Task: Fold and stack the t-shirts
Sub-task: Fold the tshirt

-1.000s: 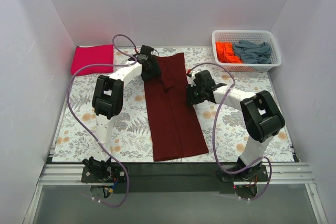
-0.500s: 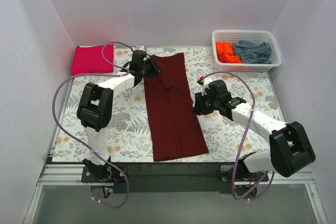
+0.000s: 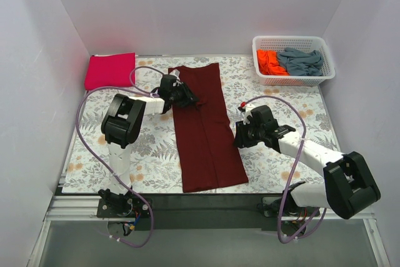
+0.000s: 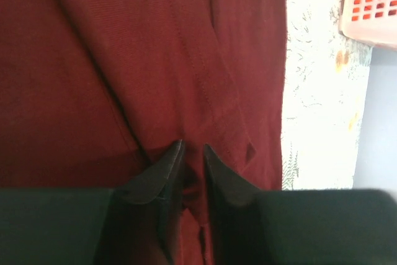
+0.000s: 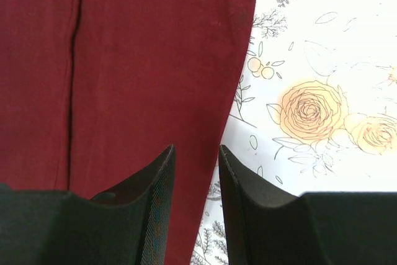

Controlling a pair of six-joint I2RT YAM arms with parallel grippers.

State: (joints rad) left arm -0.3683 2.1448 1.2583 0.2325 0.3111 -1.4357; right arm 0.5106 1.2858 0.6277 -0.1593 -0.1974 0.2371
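Both grippers sit nearer than half a second ago: the left gripper (image 3: pixel 187 97) has gone from the maroon shirt's far-left corner onto the cloth, and the right gripper (image 3: pixel 239 137) has slid a little nearer along the shirt's right edge.

The table cloth (image 3: pixel 94 130) carries the maroon shirt (image 3: pixel 207 137), folded into a long strip running near to far at centre. A pink shirt (image 3: pixel 110 70) lies folded at the far-left corner. The basket (image 3: pixel 255 49) at far right holds an orange shirt (image 3: pixel 269 62) and a grey-blue shirt (image 3: pixel 302 60).

Wrist views: the left gripper (image 4: pixel 192 147) has its fingers almost together on a crease of maroon cloth; I cannot tell whether they pinch it. The right gripper (image 5: pixel 196 150) has its fingers slightly parted, straddling the shirt's flat right edge, holding nothing.
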